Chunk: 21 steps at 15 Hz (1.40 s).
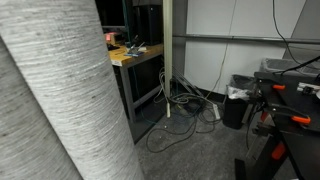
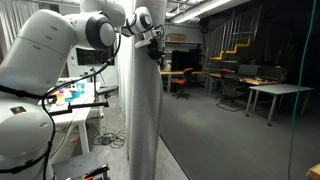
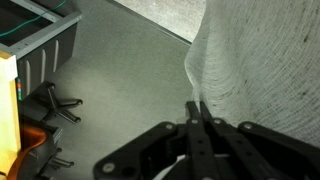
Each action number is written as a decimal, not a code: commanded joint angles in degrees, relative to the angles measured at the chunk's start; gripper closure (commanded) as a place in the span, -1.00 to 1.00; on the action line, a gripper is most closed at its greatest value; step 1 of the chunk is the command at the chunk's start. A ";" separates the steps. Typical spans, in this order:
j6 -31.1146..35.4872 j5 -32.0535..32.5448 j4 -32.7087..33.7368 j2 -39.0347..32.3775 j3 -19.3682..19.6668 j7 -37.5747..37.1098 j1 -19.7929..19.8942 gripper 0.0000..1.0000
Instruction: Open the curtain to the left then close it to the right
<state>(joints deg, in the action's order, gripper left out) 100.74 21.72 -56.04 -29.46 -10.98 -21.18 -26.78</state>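
The curtain (image 1: 60,100) is a big drape of light grey-beige woven cloth, rough in weave, with fine horizontal streaks across it and soft folds running down it. In an exterior view it fills the near left side as a broad slanting sheet. In an exterior view (image 2: 145,110) it hangs gathered into one tall narrow column that reaches the floor, in front of an open, dim room. In the wrist view the curtain (image 3: 260,70) takes up the right side, and its edge narrows to a point at the fingertips.

The gripper (image 3: 197,108) is black, with two slim fingers pressed flat together and no gap between them. The tapered fold of cloth runs straight into their tips, so they appear to pinch the curtain's edge. In an exterior view the gripper (image 2: 152,42) sits high on the gathered column, touching its upper part. The white, rounded arm (image 2: 60,45) reaches in from the side.

Below the fingers lies a plain grey carpeted floor (image 3: 120,90). Behind the curtain stands a workbench (image 1: 135,55) with a wooden top and dark metal legs, with loose cables (image 1: 180,100) coiled on the floor beside it and a black bin (image 1: 235,108) further along. Further back in the room stands a pale table (image 2: 275,92), well apart from the curtain.
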 commanded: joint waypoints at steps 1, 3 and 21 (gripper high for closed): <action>-2.74 0.49 1.04 -5.65 0.50 -6.14 -2.67 0.99; -2.43 0.27 1.24 -5.82 0.37 -7.06 -2.65 0.99; -10.08 4.43 -25.36 23.35 13.95 -5.72 9.31 0.99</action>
<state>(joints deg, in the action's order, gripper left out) 90.21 25.21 -72.39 -14.01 1.29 -29.49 -19.90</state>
